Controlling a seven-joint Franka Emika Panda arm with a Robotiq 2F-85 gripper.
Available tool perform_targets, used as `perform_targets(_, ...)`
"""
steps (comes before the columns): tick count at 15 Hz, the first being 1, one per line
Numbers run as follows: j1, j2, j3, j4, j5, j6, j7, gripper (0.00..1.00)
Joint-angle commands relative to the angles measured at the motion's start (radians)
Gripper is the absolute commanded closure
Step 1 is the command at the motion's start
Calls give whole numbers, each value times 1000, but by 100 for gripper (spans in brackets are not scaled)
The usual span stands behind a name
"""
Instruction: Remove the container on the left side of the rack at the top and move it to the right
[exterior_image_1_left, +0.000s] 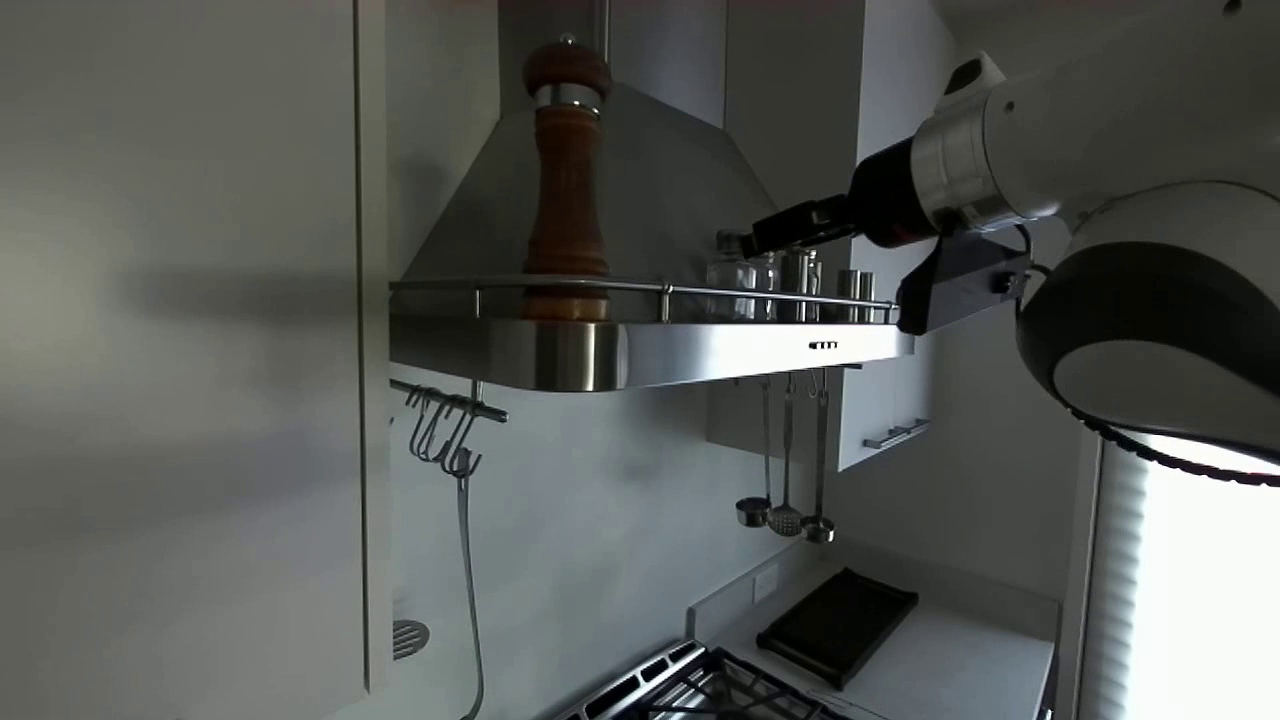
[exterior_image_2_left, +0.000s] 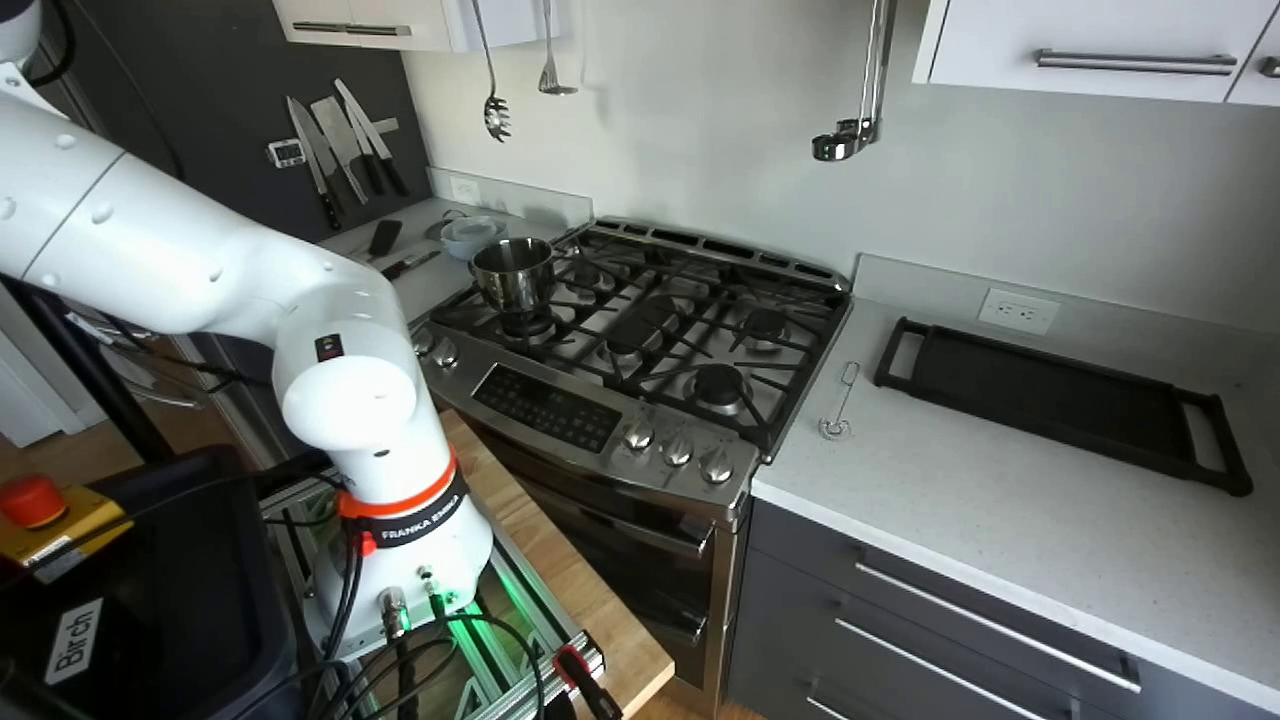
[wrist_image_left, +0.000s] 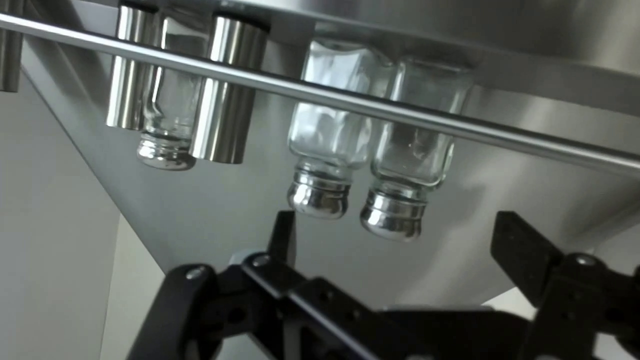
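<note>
A glass shaker with a silver cap (wrist_image_left: 415, 145) and another beside it (wrist_image_left: 332, 120) stand behind the rail (wrist_image_left: 320, 95) of the range hood's top rack; the wrist picture shows them upside down. My gripper (wrist_image_left: 397, 242) is open and empty. The two caps lie between its fingers in the picture, with no visible contact. In an exterior view the fingers (exterior_image_1_left: 752, 243) are at the tops of the glass shakers (exterior_image_1_left: 731, 280). A tall wooden pepper mill (exterior_image_1_left: 567, 200) stands at the rack's near corner. The pictures do not show which container is meant.
Steel cylinders (wrist_image_left: 227, 120) and another glass shaker (wrist_image_left: 167, 105) stand further along the rack. The rail (exterior_image_1_left: 590, 283) runs along the hood's edge. Ladles (exterior_image_1_left: 786, 520) hang below the hood. A stove (exterior_image_2_left: 650, 330) with a pot (exterior_image_2_left: 513, 275) is underneath, beside a black griddle (exterior_image_2_left: 1050, 385).
</note>
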Motion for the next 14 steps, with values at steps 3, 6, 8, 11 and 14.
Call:
perform_targets(3,-56,59,54,49,-15,32,60,0)
perform_targets(6,-67,76,70,53,-12,60,83,0)
perform_targets(8,-72,83,77,53,-10,75,94,0)
perform_targets(11,-80,90,81,51,-11,98,105,5)
perform_targets(14,-88,91,82,50,-13,107,110,6)
